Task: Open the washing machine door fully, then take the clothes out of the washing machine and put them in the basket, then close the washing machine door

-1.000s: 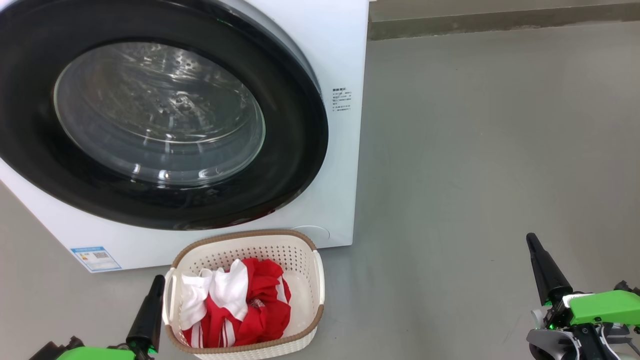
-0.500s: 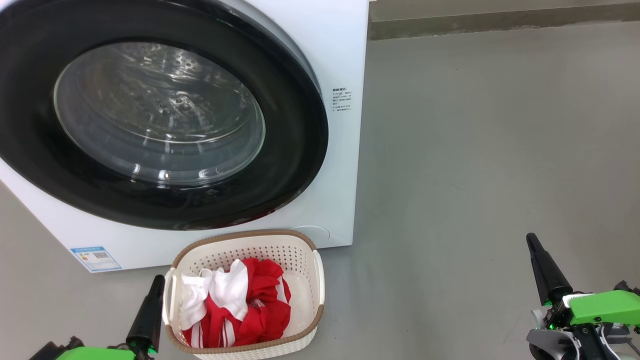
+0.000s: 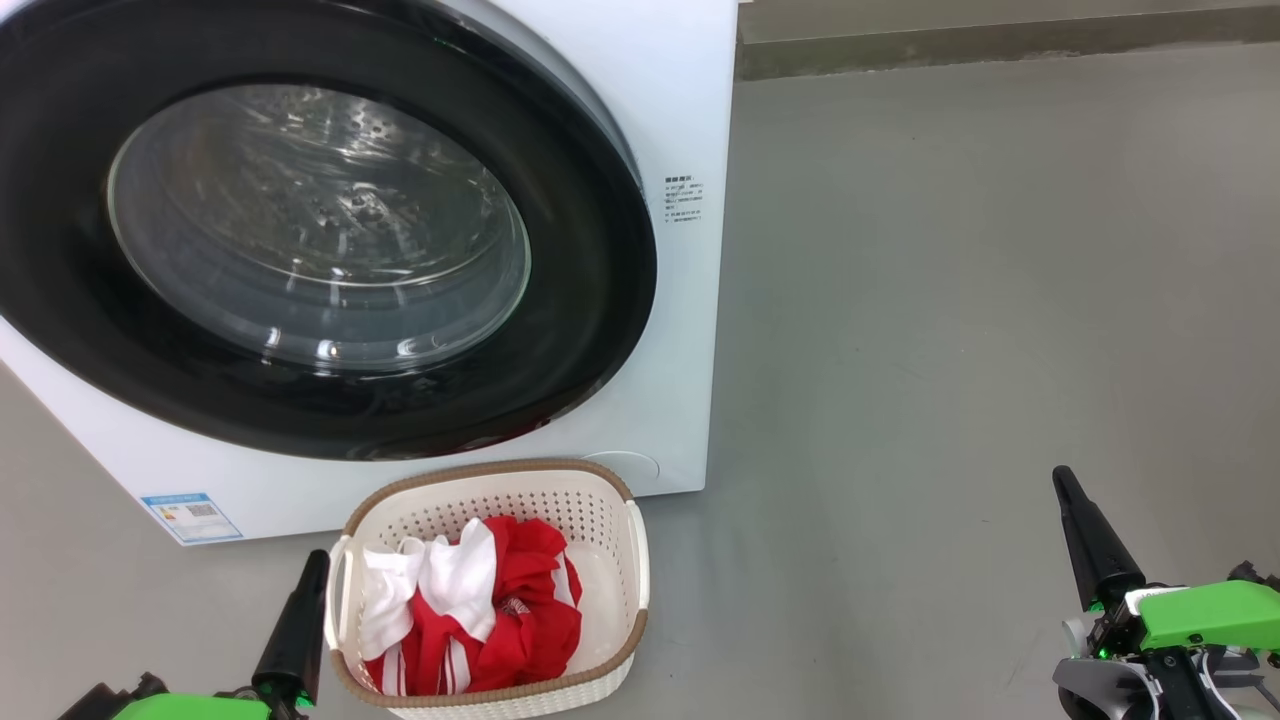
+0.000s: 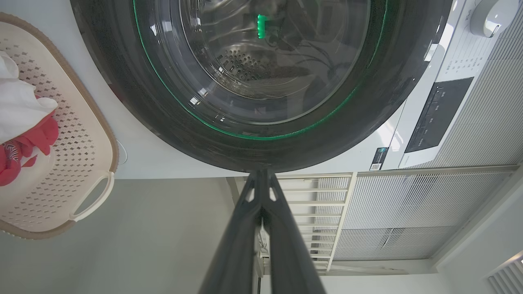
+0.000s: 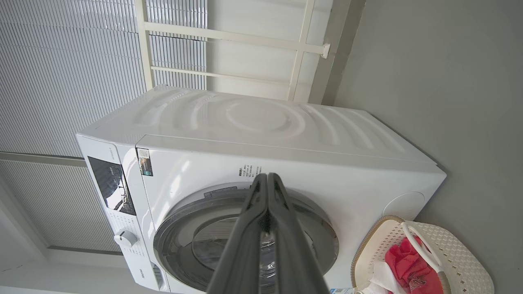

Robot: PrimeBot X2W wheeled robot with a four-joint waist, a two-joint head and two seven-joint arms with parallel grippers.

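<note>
Grey floor (image 3: 950,300), with a pale slatted wall (image 5: 61,61) and a white railing (image 5: 229,36) behind. Left fingers (image 4: 261,179) are at the lower left of the head view, pressed together tip to tip with nothing held. They sit just beside the basket's left handle; contact can't be told. Right fingers (image 5: 266,179) are at the lower right, also pressed together and holding nothing. They are over bare floor, well apart from the basket and washer.

The basket (image 3: 600,520) sits on the floor just in front of the washer, below the door's bottom edge. It is cream and perforated with a brown rim. The clothes (image 3: 520,610) lie inside it in a red bunch, with a white piece on top at the left and white stripes low down. A small crest (image 3: 515,605) shows. They are piled toward the basket's left in the head view, and the right part of the basket bottom is bare.

The washer (image 3: 680,120) is white and stands on the floor. Its door (image 3: 580,300) is shut flat against the front, with a wide black rim and clear glass. The holed steel drum (image 4: 245,65) shows through the glass. In the left wrist view a thin green glint runs round the rim.

- Blue label (image 3: 190,517) at the front's lower left.
- Small print sticker (image 3: 683,200) right of the door.
- Round cap (image 3: 625,465) at the lower right, just behind the basket rim.
- Dark panel (image 5: 110,185) and knob (image 5: 124,238) along the washer's top edge.
</note>
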